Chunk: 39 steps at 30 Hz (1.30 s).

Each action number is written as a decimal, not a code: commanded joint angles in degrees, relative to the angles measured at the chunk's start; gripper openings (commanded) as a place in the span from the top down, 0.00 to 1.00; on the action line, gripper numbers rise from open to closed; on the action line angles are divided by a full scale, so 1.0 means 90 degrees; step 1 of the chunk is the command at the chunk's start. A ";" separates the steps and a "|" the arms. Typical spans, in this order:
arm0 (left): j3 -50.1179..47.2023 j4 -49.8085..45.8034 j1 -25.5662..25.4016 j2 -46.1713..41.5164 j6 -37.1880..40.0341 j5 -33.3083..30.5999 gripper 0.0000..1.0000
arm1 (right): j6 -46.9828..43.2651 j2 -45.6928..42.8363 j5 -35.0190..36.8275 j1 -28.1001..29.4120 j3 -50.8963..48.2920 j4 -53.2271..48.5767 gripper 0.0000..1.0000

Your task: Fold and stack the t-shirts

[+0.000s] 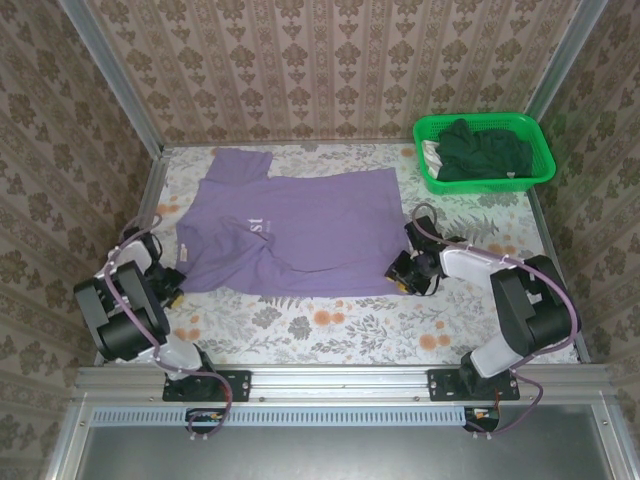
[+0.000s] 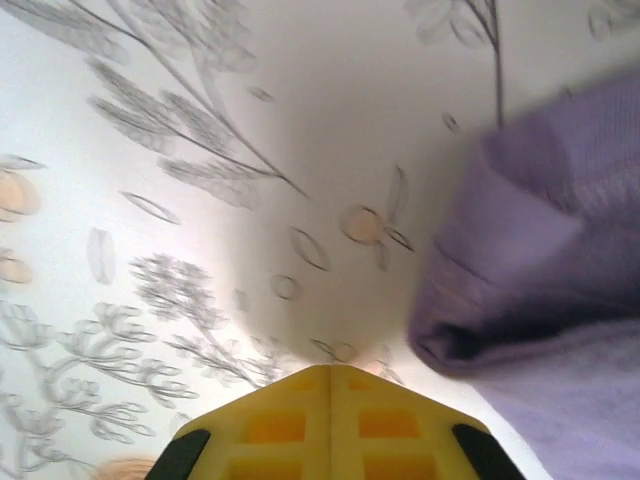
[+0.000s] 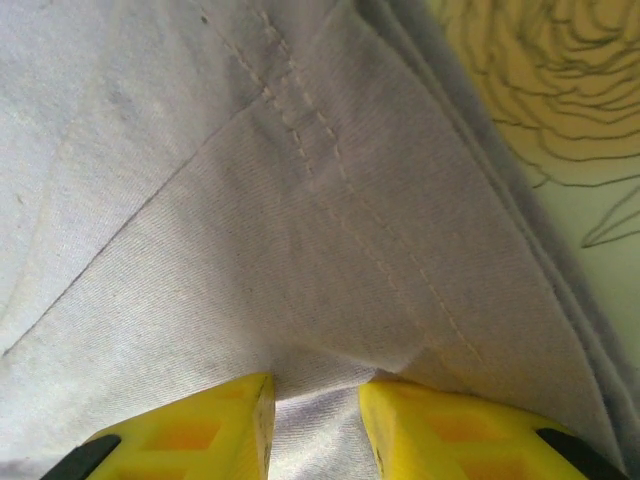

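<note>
The lavender t-shirt lies spread flat on the floral-printed bench. Its near right hem corner lies beneath the parted yellow fingers of the right claw, which is not gripping the soft, double-stitched knit, while the left claw is pressed closed on nothing, just beside the shirt's rolled sleeve edge. Of the white chest lettering only "st" can be read, and the dark green t-shirts sit crumpled in a bright green slatted plastic basket at the far right corner.
</note>
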 commanded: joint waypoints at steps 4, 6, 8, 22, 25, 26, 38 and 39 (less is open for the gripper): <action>0.0133 -0.0046 0.0016 -0.0351 -0.0110 0.0473 0.81 | 0.0080 0.0146 0.0573 -0.0148 -0.0496 -0.0756 0.62; 0.0214 -0.0146 -0.0264 -0.0693 -0.0239 0.0639 0.65 | -0.0017 0.0142 0.0464 -0.0133 -0.0426 -0.0700 0.62; 0.0287 -0.0304 -0.0546 -0.0962 -0.0410 0.0669 0.59 | -0.0050 0.0145 0.0388 -0.0121 -0.0397 -0.0657 0.62; -0.0095 0.0196 -0.1266 -0.0532 -0.1324 0.1112 0.34 | -0.0317 0.0190 0.0341 -0.0099 -0.0296 -0.0562 0.62; -0.0192 0.0659 -0.1244 -0.0255 -0.1637 0.1112 0.34 | -0.0325 0.0219 0.0339 -0.0093 -0.0291 -0.0527 0.62; -0.0174 0.0807 -0.1244 -0.0079 -0.1718 0.1199 0.35 | -0.0338 0.0229 0.0339 -0.0089 -0.0279 -0.0527 0.62; 0.0170 0.0535 -0.1142 0.0590 -0.1080 -0.0449 0.91 | -0.0452 0.0309 0.0946 -0.0090 -0.0038 -0.1030 0.63; 0.0166 0.0460 -0.1061 0.0516 -0.0944 -0.0527 0.92 | -0.0428 0.0317 0.0966 -0.0094 -0.0051 -0.1037 0.63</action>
